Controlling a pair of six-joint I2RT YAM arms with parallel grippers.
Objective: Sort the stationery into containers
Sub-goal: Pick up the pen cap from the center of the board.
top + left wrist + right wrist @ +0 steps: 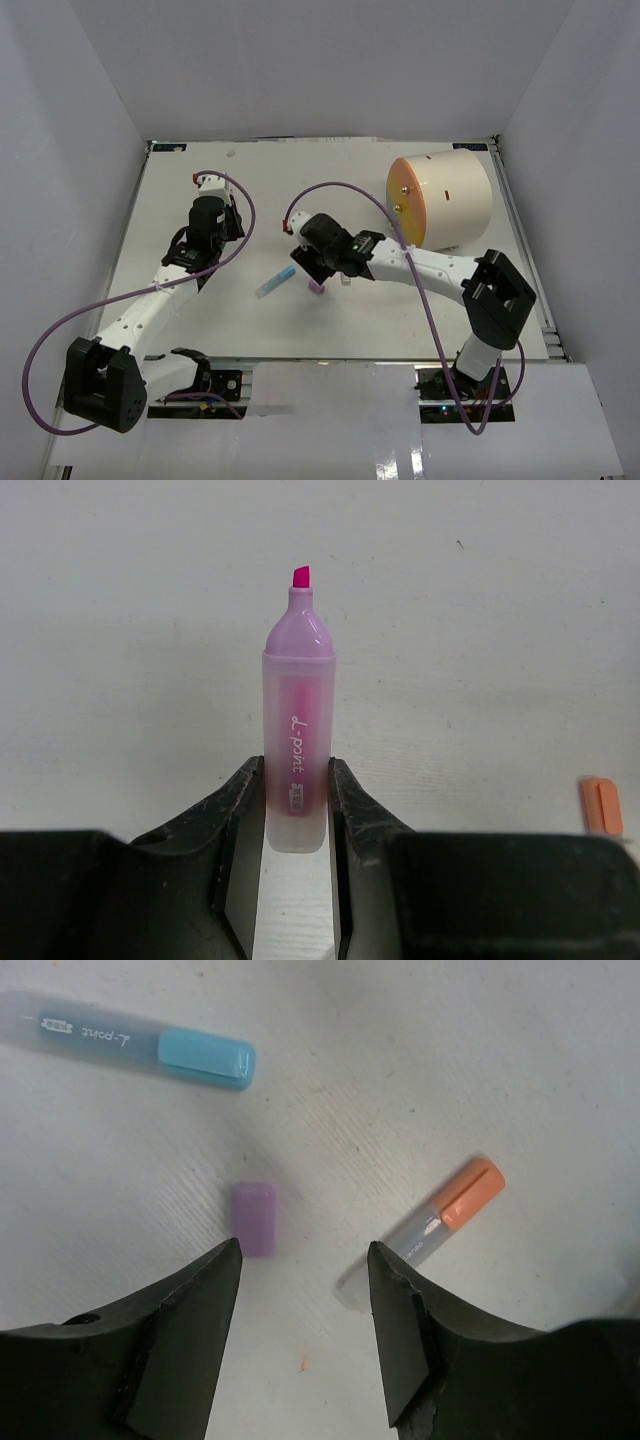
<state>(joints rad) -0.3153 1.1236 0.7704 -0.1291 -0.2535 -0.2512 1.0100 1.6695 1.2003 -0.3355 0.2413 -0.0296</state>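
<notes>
Where the two arms rise from their bases at the near edge of the white surface [250, 335], the right arm bends inward toward the middle and the left arm stretches farther back along the left side. Right hand [303, 1252]: released, its black fingers [195, 1320] standing apart with nothing between them, poised over the surface. Just ahead of the fingertips lies a small lilac rectangular plastic cap [255, 1218], flat on the surface and touching neither finger. Near it, on the right of the wrist view, a frosted clear marker with an orange cap [440, 1222] lies at an angle, apart from the lilac cap. Farther out lies a frosted clear marker with a sky-blue cap [150, 1045], well apart from both, with white lettering along its barrel. Left hand [297, 770]: clenched on the lower end of a frosted pink highlighter with a lilac neck and bare pink chisel tip [298, 730], one finger on each side of the barrel, the uncapped tip pointing away from the wrist. The highlighter does not touch the surface. A small orange plastic piece [601, 805] lies on the surface at the right of that view, partly hidden by the hand, so its identity is not established. At the far right corner of the surface, a large cream-white cylindrical drum [455, 195] lies on its side, and its flat orange round face [405, 205] with small brass knobs is turned toward the left. The drum stands well apart from the markers on the surface.
</notes>
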